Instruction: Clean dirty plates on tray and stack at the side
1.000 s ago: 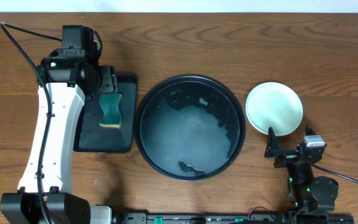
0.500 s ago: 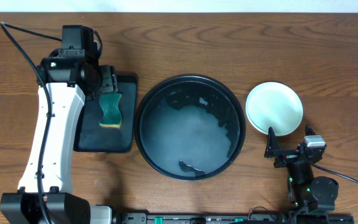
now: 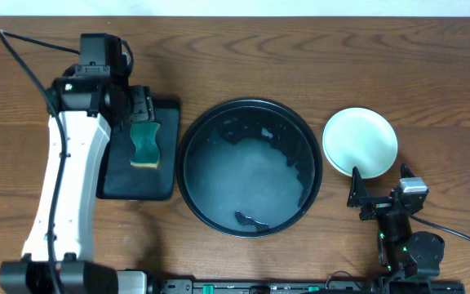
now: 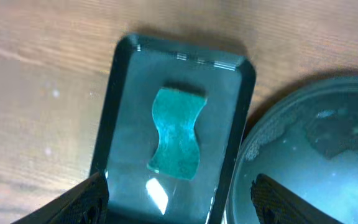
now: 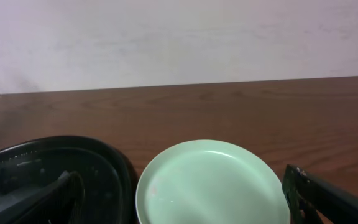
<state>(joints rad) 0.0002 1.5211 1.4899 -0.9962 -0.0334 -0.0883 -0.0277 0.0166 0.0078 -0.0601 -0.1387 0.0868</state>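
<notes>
The large round black tray [image 3: 191, 135] sits mid-table with cloudy water and no plate visible in it; its rim also shows in the left wrist view [image 4: 260, 130] and the right wrist view [image 5: 114, 158]. A pale mint plate [image 3: 360, 141] lies on the table right of the tray, and it shows in the right wrist view [image 5: 213, 183]; I cannot tell whether other plates lie under it. My left gripper [image 3: 139, 106] is open and empty above the sponge tray, fingers wide apart [image 4: 179, 211]. My right gripper [image 3: 382, 189] is open and empty, just in front of the mint plate.
A green sponge [image 3: 145, 144] lies in a small rectangular black tray [image 3: 166, 175] left of the round tray; the sponge also shows in the left wrist view [image 4: 178, 134]. The table is brown wood.
</notes>
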